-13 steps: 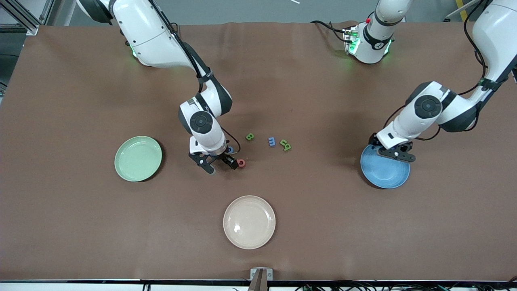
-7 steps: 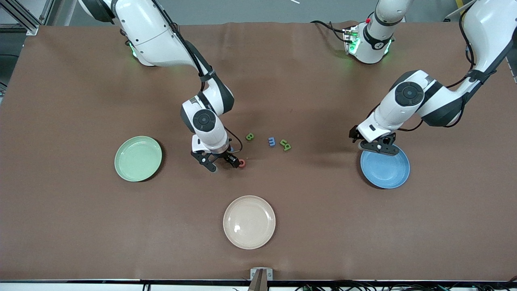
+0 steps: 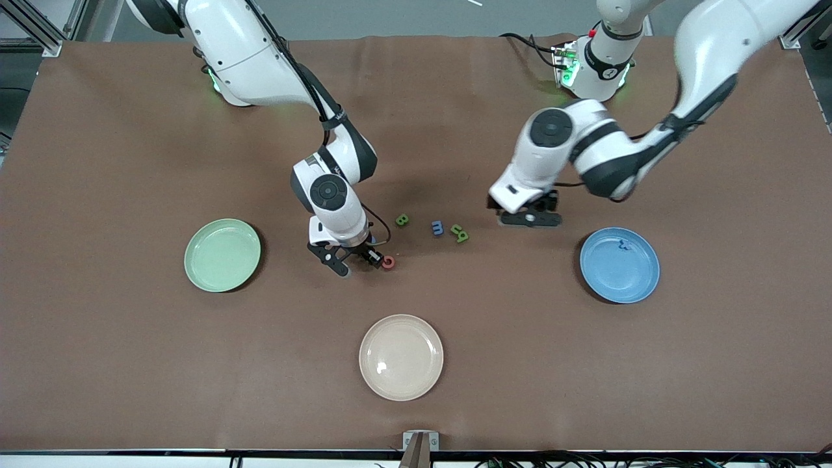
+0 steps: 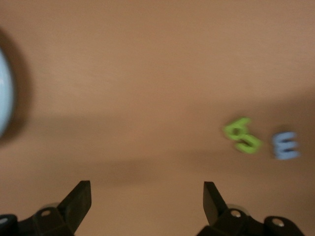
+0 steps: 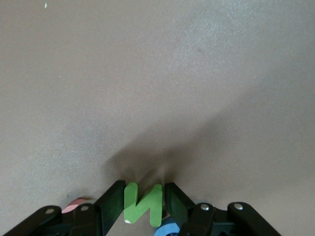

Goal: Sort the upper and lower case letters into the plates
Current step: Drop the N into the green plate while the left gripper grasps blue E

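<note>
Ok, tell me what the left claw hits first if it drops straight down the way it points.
Likely bare table: the open left claw frames only brown surface. The green letter sits off to one side.

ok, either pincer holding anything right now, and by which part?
The right pincer is shut on a green letter N, gripping its two outer uprights. The left pincer is open and empty, over bare table.

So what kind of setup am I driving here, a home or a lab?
Most likely a lab workbench: two arms are mounted at a table under a plain brown cover, an aluminium frame stands at its corner, and loose cables run along its edge.
</note>
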`<state>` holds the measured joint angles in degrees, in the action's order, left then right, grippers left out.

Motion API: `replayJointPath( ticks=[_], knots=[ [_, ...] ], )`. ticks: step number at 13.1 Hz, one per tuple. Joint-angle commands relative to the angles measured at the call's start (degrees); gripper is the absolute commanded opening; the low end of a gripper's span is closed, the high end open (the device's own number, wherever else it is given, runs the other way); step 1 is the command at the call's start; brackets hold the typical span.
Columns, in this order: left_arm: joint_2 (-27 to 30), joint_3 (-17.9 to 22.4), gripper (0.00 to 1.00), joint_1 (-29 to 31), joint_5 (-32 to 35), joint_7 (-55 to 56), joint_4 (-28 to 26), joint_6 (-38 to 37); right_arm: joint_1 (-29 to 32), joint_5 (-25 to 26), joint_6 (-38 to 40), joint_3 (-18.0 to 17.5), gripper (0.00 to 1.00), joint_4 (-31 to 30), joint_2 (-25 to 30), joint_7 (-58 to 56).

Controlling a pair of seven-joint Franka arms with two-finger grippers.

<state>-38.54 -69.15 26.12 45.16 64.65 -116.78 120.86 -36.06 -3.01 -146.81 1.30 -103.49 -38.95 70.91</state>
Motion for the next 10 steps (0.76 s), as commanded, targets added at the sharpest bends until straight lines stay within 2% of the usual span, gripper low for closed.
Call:
replayJointPath(
  ticks=[1,3,5,8,10],
  knots=[
    [-0.57,8.47,1.0,-13.94,-5.58,4.07,8.74,-1.95,2.21,0.63,5.71,0.19,0.02,-1.28,1.59,-7.42],
    [-0.57,15.41,0.99,-22.91,-8.93,6.27,13.84,-1.95,6.42,0.63,10.2,0.19,0.0,-1.71,5.44,-13.04],
    [-0.75,19.82,0.99,-27.07,-11.57,8.47,16.23,-1.86,10.46,0.63,16.78,0.19,0.0,-1.98,9.31,-20.33],
    [-3.81,20.89,0.98,-27.0,-14.74,9.09,20.01,-1.42,19.06,0.63,17.78,0.19,0.0,-10.82,17.83,-36.75],
    [-4.53,23.0,0.95,-28.39,-15.45,10.49,21.51,-1.42,26.53,0.63,17.61,0.11,0.0,-17.07,23.11,-50.01]
  ],
)
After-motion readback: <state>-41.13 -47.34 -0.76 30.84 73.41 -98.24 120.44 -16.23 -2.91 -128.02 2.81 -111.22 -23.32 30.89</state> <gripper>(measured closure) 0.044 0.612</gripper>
